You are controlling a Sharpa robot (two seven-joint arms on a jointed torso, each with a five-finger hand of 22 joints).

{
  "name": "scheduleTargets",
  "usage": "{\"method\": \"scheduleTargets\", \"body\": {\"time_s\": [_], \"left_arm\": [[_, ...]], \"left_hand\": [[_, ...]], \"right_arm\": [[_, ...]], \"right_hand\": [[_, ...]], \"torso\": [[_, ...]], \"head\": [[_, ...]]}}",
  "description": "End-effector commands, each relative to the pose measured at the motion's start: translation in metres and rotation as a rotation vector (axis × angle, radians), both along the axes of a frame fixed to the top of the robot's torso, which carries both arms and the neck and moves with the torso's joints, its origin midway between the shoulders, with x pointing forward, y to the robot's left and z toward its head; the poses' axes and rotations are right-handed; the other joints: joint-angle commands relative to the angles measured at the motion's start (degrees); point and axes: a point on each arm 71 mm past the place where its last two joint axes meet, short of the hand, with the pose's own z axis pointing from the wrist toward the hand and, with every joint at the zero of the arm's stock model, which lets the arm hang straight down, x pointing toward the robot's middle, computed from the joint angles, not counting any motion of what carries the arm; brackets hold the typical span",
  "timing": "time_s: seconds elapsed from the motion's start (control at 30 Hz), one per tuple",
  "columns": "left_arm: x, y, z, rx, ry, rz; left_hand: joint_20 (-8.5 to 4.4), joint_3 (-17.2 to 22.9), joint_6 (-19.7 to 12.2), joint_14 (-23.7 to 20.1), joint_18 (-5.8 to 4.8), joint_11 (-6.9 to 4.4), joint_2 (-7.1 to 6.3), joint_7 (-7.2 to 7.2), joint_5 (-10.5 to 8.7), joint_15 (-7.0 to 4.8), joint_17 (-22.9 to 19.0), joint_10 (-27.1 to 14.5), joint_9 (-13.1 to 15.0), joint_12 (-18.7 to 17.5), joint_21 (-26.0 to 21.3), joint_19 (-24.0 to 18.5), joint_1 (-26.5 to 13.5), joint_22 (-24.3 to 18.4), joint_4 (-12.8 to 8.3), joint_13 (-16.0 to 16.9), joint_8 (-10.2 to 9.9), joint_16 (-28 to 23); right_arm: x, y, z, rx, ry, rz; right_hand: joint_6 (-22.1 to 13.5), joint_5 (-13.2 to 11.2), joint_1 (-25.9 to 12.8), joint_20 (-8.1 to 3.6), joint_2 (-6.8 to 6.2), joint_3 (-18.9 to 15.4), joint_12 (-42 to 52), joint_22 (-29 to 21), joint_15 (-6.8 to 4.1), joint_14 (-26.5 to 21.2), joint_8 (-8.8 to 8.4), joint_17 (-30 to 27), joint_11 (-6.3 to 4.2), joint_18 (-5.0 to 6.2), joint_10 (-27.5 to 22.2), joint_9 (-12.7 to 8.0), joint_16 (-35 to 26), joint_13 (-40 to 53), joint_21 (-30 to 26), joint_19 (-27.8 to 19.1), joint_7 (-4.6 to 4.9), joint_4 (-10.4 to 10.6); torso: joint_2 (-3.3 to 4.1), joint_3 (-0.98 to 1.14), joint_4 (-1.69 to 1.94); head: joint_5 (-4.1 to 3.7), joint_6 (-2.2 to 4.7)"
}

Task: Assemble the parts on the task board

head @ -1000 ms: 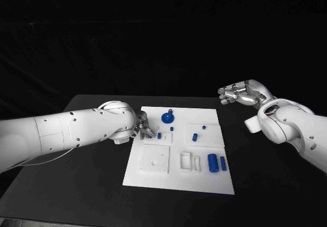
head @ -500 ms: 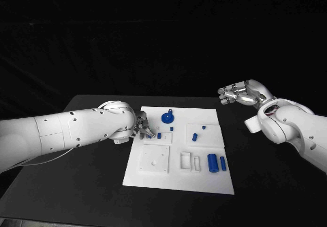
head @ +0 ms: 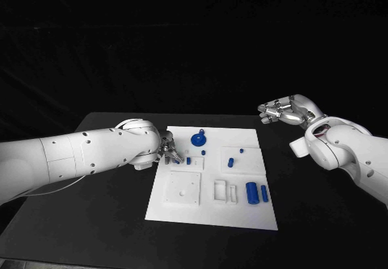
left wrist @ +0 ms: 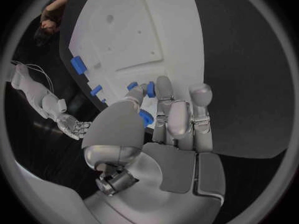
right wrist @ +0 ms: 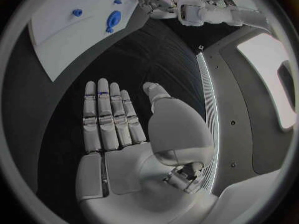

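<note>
so, left hand (head: 167, 152): at the left edge of the task board (head: 194, 210), centre-left of the head view; its fingers (left wrist: 163, 92) pinch a small blue part (left wrist: 147, 88) against the thumb, right over the board's edge.
right hand (head: 283, 111): raised in the upper right of the head view, beyond the board's far right corner and well apart from it; in the right wrist view its fingers (right wrist: 104, 114) lie straight and side by side with the thumb off to one side, released, holding nothing.
task board: white plate lying flat in the middle of the black bench (head: 97, 224), longer toward the bottom of the frame.
round blue part (head: 199, 138): near the board's top edge, centre of the head view, with a thin stem pointing up-frame.
small blue parts: one (head: 188, 161) just right of the left hand, one tiny (head: 204, 152) below the round part, one (head: 231, 163) further right with a tiny one (head: 241, 150) above it.
blue cylinders: two upright in the frame, side by side at the board's right, a thicker one (head: 252, 192) and a thinner one (head: 264, 193).
white recesses: a square plate (head: 183, 188) at lower left of the board, a narrow frame (head: 221, 190) beside it.
</note>
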Motion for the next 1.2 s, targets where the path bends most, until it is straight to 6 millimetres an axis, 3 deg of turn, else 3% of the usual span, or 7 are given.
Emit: {"method": "scheduleTargets", "body": {"time_s": [0.03, 0.37, 0.77, 0.83, 0.87, 1.0, 1.2], "left_arm": [[-0.0067, -0.0025, -0.0168, 0.048, 0.048, -0.012], [-0.0074, -0.0041, -0.0176, 0.046, 0.061, -0.02], [-0.0076, -0.0057, -0.0175, 0.028, 0.063, -0.016], [-0.0075, -0.0059, -0.0174, 0.025, 0.061, -0.015], [-0.0075, -0.006, -0.0174, 0.023, 0.06, -0.015], [-0.0074, -0.0064, -0.0173, 0.013, 0.06, -0.013], [-0.0069, -0.0062, -0.0172, 0.008, 0.058, -0.009]], "left_hand": [[-0.1, -0.44, -0.17, -0.27, -0.38, 0.18, 0.0, 0.0, -0.24, -0.11, -0.13, -0.36, 0.0, 0.19, -0.05, 0.04, 0.15, 3.05, 0.17, 0.04, -0.25, -0.38], [-0.04, -1.52, 0.05, -0.32, -0.38, 0.22, -1.45, 0.04, -0.6, -0.06, -0.19, -0.39, -0.06, 0.25, -0.06, 0.01, 0.51, 3.06, 2.33, 0.01, -0.19, -0.36], [-0.04, -1.89, 0.1, -0.33, -0.38, 0.24, -1.95, 0.05, -1.07, -0.03, -0.21, -0.33, 0.03, 0.31, -0.06, 0.0, 0.29, 3.04, 4.05, 0.01, -0.08, -0.32], [-0.02, -2.03, 0.15, -0.33, -0.37, 0.28, -2.56, 0.14, -2.2, -0.01, -0.21, -0.31, 0.08, 0.32, -0.08, 0.01, -0.13, 3.03, 4.91, 0.01, -0.02, -0.31], [0.01, -2.08, 0.22, -0.32, -0.37, 0.34, -2.63, 0.21, -5.76, 0.05, -0.2, -0.28, 0.22, 0.34, -0.02, 0.03, -0.33, 3.06, 5.51, 0.02, 0.12, -0.3], [0.1, -1.27, 0.3, -0.33, -0.26, 0.46, -5.12, 0.36, -7.8, 0.12, -0.24, -0.25, 0.44, 0.36, -0.11, 0.01, -1.21, 3.04, 8.62, 0.0, 0.29, -0.29], [0.13, -0.65, 0.35, -0.33, -0.23, 0.48, -6.07, 0.4, -10.06, 0.12, -0.28, -0.22, 0.6, 0.37, -0.13, 0.04, -1.09, 3.04, 10.52, 0.0, 0.38, -0.31]], "right_arm": [[-0.0002, 0.0012, 0.0004, -0.005, -0.009, 0.007], [-0.0002, 0.0013, 0.0002, -0.004, -0.011, 0.006], [-0.0002, 0.0017, -0.0007, -0.003, -0.009, 0.007], [-0.0002, 0.0018, -0.001, -0.003, -0.009, 0.007], [-0.0002, 0.0019, -0.0013, -0.003, -0.008, 0.007], [-0.0003, 0.0021, -0.0026, -0.003, -0.005, 0.008], [-0.0005, 0.0022, -0.0032, -0.003, -0.004, 0.008]], "right_hand": [[-0.46, -0.55, -0.45, -0.01, 0.69, -0.95, -0.25, -0.09, -0.13, -0.48, 0.03, -0.07, 0.1, -0.09, -0.36, 0.09, -0.27, 0.0, -0.36, -0.37, -0.13, 0.37], [-0.49, -0.41, -0.29, -0.01, 0.99, -2.12, -0.23, -0.1, -0.11, -0.49, 0.05, -0.06, 0.14, -0.09, -0.35, 0.1, -0.28, 0.0, -0.38, -0.44, -0.1, 0.68], [-0.49, -0.41, -0.29, -0.01, 0.99, -2.12, -0.23, -0.1, -0.11, -0.49, 0.05, -0.06, 0.14, -0.09, -0.35, 0.1, -0.28, 0.0, -0.38, -0.44, -0.1, 0.68], [-0.48, -0.28, -0.17, 0.0, 1.16, -2.52, -0.23, -0.09, -0.11, -0.48, 0.05, -0.06, 0.14, -0.09, -0.35, 0.1, -0.28, 0.0, -0.37, -0.44, -0.11, 0.74], [-0.48, -0.28, -0.17, 0.0, 1.16, -2.52, -0.23, -0.09, -0.11, -0.48, 0.05, -0.06, 0.14, -0.09, -0.35, 0.1, -0.28, 0.0, -0.37, -0.44, -0.11, 0.74], [-0.49, -0.24, -0.11, 0.0, 1.17, -2.55, -0.25, -0.09, -0.11, -0.48, 0.05, -0.06, 0.15, -0.09, -0.38, 0.1, -0.27, 0.0, -0.37, -0.45, -0.1, 0.71], [-0.49, -0.24, -0.11, 0.0, 1.17, -2.55, -0.25, -0.09, -0.11, -0.48, 0.05, -0.06, 0.15, -0.09, -0.38, 0.1, -0.27, 0.0, -0.37, -0.45, -0.1, 0.71]], "torso": [[0.0, 0.01, -0.03], [0.0, 0.0, -0.01], [0.0, 0.04, 0.03], [0.01, 0.04, 0.01], [0.01, 0.04, 0.0], [0.0, 0.03, 0.0], [0.0, 0.01, 0.0]], "head": [[0.02, -0.1], [-0.07, -0.09], [-0.09, -0.02], [-0.05, -0.05], [-0.01, -0.04], [0.03, -0.08], [0.01, -0.07]]}}
